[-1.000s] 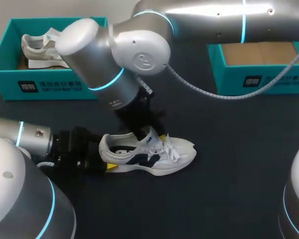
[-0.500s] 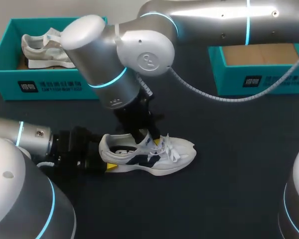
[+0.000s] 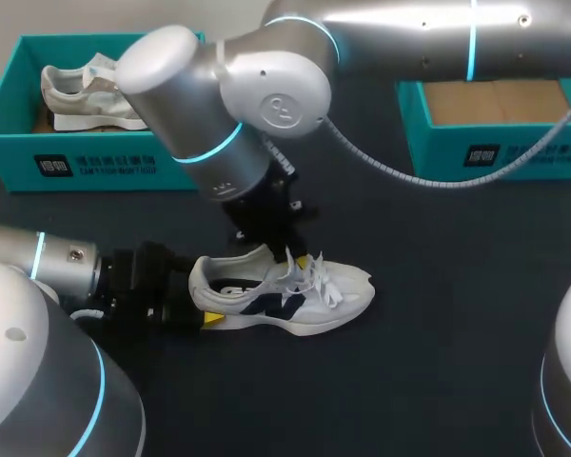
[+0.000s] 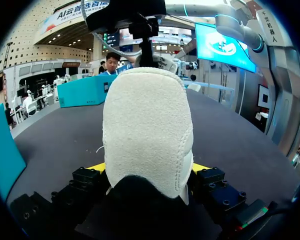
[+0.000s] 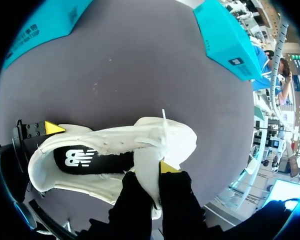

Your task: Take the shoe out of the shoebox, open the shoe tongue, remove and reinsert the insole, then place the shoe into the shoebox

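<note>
Head view: left tool (image 4: 148,168) clamps the shoe (image 3: 287,297) at its heel, right tool (image 5: 153,173) pinches the tongue (image 5: 145,164), teal shoeboxes (image 3: 93,162) (image 3: 500,152) behind.

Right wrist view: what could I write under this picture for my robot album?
The right gripper pinches the white shoe's tongue while the left gripper clamps its heel.
</note>
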You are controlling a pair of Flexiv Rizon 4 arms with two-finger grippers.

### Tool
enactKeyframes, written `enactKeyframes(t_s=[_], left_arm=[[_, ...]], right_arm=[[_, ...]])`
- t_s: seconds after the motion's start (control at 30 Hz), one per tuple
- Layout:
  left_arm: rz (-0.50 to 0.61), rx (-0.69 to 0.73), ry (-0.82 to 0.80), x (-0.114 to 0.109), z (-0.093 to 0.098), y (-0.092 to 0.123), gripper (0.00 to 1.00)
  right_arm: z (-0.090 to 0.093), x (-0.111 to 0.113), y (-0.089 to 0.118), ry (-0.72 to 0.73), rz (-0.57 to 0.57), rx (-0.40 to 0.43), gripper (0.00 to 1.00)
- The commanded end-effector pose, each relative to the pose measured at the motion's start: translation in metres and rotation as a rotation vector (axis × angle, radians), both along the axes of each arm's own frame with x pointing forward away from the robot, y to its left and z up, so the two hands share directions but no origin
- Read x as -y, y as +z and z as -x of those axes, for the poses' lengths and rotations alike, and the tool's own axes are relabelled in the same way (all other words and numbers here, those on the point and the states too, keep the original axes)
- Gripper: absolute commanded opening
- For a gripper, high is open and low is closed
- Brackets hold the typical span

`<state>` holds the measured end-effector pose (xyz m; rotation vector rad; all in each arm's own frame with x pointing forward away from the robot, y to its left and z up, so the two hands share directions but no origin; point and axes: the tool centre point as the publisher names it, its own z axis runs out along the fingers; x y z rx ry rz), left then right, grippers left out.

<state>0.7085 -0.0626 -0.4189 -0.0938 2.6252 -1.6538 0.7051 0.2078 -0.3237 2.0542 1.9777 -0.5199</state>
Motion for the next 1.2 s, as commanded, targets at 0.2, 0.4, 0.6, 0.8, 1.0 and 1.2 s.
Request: enactKeyframes(t_s=[0.2,0.4,0.6,0.8,1.0,1.2], left_arm=[[-0.002,0.0,0.0,0.001,-0.001,-0.004,0.0],[-0.002,0.0,0.0,0.001,-0.001,-0.004,0.0],[-0.002,0.0,0.0,0.001,-0.001,-0.004,0.0],[-0.002,0.0,0.0,0.001,-0.001,-0.004,0.0],[-0.002,0.0,0.0,0.001,-0.001,-0.004,0.0],[-0.002,0.0,0.0,0.001,-0.001,-0.004,0.0]], right_arm=[[-0.005,0.023,0.012,-0.354,0.052,0.187,0.0],[-0.003,0.043,0.009,-0.267,0.019,0.169,0.0],[-0.005,0.057,0.0,-0.149,0.008,0.138,0.0],[-0.004,0.071,-0.009,-0.072,-0.016,0.133,0.0],[-0.007,0.073,-0.028,-0.028,-0.031,0.146,0.26],[-0.007,0.074,-0.041,-0.02,-0.023,0.186,0.5]])
